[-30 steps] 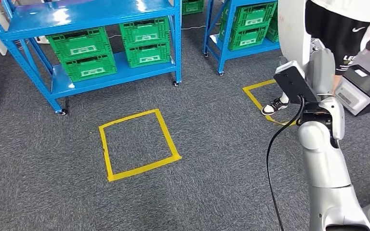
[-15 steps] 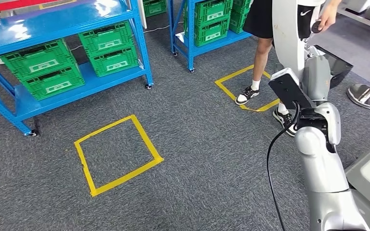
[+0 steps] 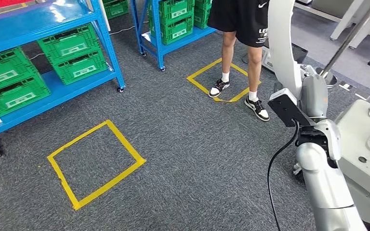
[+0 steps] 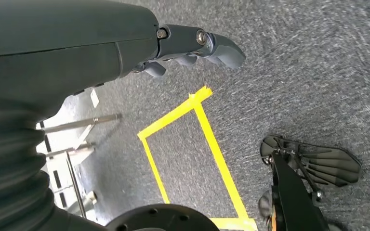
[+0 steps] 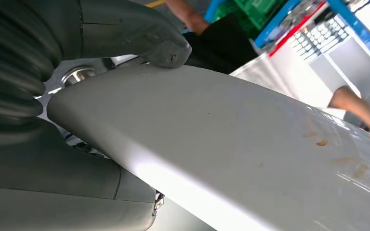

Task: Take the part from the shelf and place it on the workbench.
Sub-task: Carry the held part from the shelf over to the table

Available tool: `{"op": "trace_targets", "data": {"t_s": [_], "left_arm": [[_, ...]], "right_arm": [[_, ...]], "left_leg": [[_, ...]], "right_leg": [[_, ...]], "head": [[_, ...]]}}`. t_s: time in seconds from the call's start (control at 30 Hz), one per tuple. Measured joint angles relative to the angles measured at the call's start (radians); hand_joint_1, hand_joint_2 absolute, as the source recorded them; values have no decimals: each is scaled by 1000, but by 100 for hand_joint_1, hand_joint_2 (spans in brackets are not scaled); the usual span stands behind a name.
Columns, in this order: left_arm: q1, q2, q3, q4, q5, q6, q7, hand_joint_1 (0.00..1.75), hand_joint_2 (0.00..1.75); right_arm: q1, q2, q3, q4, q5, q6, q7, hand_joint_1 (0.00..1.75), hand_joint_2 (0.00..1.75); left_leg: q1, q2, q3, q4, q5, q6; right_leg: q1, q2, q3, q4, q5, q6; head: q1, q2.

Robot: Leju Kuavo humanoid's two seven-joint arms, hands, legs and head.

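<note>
Camera has swung right since earlier, shelves sliding left | our right hand (image 5: pixel 125 43) fingers clamp white part (image 5: pixel 250 144), which extends beyond them | left hand (image 4: pixel 192 45) curled, empty | risk: part clips person (image 3: pixel 241 53) while turning to workbench (image 3: pixel 366 139)

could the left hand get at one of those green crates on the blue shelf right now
Probably not. The left hand hangs low over the carpet, fingers curled and holding nothing, while the green crates sit on the blue shelf well across the floor, past the yellow tape square. The robot would likely have to walk closer.
</note>
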Motion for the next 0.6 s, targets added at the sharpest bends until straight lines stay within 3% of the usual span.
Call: {"op": "trace_targets", "data": {"t_s": [0.07,0.1,0.27,0.33,0.4,0.47,0.53,0.6], "left_arm": [[-2,0,0,-1,4,0,2,0,175],[-2,0,0,-1,4,0,3,0,175],[-2,0,0,-1,5,0,3,0,175],[-4,0,1,-2,9,0,2,0,175],[-7,1,2,-3,16,0,-1,0,175],[3,4,8,-4,22,0,0,0,175],[17,7,15,-4,22,0,4,0,175],[20,8,16,-4,19,0,-1,0,175]], "right_arm": [[-1,0,0,-5,0,4,1,175,175],[-1,1,0,-5,0,5,1,175,175],[-2,1,1,-7,0,7,4,175,175],[-3,3,5,-18,1,12,15,175,175],[2,4,14,-46,6,19,40,175,175],[31,-6,23,-98,-15,20,59,175,175],[60,-23,26,-134,-45,16,60,175,175],[71,-35,26,-144,-53,11,55,175,175]], "left_leg": [[-3,10,1,2,-3,-4],[-3,11,1,2,-3,-4],[-5,13,0,1,-4,-7],[-6,21,0,1,-8,-14],[-5,41,10,-3,-11,-25],[-2,-14,-52,146,-87,-40],[2,-85,-110,269,-133,-47],[2,-107,-57,154,-63,-38]], "right_leg": [[4,-31,26,-48,5,-6],[4,-33,26,-45,5,-7],[6,-34,29,-46,6,-7],[7,-27,30,-50,9,-12],[8,-5,27,-54,12,-23],[4,43,23,-58,20,-40],[0,93,21,-60,26,-51],[-1,120,20,-58,27,-49]], "head": [[0,0],[0,0],[-1,0],[-1,0],[-1,0],[0,0],[0,0],[0,0]]}}
